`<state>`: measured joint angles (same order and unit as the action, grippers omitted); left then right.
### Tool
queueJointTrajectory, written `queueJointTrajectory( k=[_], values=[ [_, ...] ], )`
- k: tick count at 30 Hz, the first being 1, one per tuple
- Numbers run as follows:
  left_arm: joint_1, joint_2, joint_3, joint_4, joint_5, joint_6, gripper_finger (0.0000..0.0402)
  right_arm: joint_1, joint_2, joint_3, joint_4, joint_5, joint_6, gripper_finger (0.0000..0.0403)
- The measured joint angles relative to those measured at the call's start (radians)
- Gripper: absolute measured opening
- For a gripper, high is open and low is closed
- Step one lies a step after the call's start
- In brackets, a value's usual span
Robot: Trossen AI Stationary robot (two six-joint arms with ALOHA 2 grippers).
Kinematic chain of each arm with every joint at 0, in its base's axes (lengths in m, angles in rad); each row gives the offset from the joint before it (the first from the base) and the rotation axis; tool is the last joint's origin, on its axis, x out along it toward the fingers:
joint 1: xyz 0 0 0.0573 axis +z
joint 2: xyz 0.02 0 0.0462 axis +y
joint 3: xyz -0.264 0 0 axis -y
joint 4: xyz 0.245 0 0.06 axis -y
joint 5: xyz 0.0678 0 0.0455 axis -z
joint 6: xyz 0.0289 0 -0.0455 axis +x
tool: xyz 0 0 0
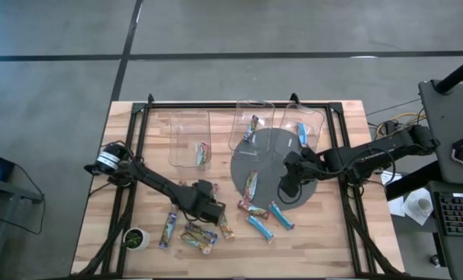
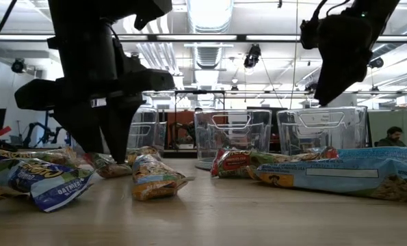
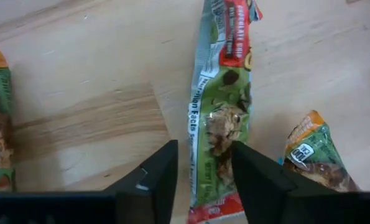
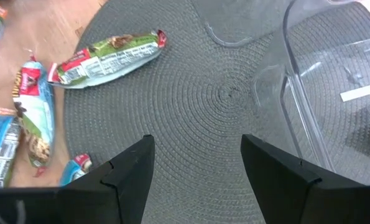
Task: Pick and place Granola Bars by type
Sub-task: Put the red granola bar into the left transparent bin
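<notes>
Granola bars lie scattered on the wooden table's near half: light blue ones (image 1: pixel 259 227), a purple one (image 1: pixel 167 229) and multicoloured ones (image 1: pixel 198 237). A green-and-red bar (image 1: pixel 251 183) lies on the grey round mat (image 1: pixel 266 152). My left gripper (image 3: pixel 203 149) is open and low over the table (image 1: pixel 214 210), its fingers on either side of a green-and-red bar (image 3: pixel 219 106) that lies flat. My right gripper (image 4: pixel 197 146) is open and empty. It hovers above the mat (image 1: pixel 289 185), raised in the low view (image 2: pixel 333 68). My left gripper comes from above with its open fingers across the green-and-red bar, near one red end (image 3: pixel 212 208). One finger (image 3: pixel 253 174) overlaps the wrapper's edge. Whether it touches the bar I cannot tell. The bar lies flat on the table.
Three clear bins stand along the far side: the left one (image 1: pixel 190 138) holds a multicoloured bar, the middle one (image 1: pixel 250 124) a bar, the right one (image 1: pixel 305 124) a light blue bar. A small green round thing (image 1: pixel 135 237) sits near the near left corner.
</notes>
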<state>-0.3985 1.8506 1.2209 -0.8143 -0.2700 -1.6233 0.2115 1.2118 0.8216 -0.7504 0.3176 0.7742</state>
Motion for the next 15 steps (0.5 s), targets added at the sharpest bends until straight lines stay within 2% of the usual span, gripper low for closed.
queueJointTrajectory(
  k=[5,12,15],
  values=[
    [0.0,-0.023,0.0,-0.018,0.023,0.001,0.0165,0.0,0.0,-0.011,0.0,0.0,0.0,0.0228],
    [-0.001,-0.03,-0.004,-0.008,0.028,0.007,0.0169,0.0,0.0,-0.013,0.002,-0.001,0.0,0.0228],
    [-0.001,-0.028,-0.017,0.05,0.027,-0.008,0.017,0.0,0.0,-0.013,0.002,-0.001,0.0,0.0228]
  ],
)
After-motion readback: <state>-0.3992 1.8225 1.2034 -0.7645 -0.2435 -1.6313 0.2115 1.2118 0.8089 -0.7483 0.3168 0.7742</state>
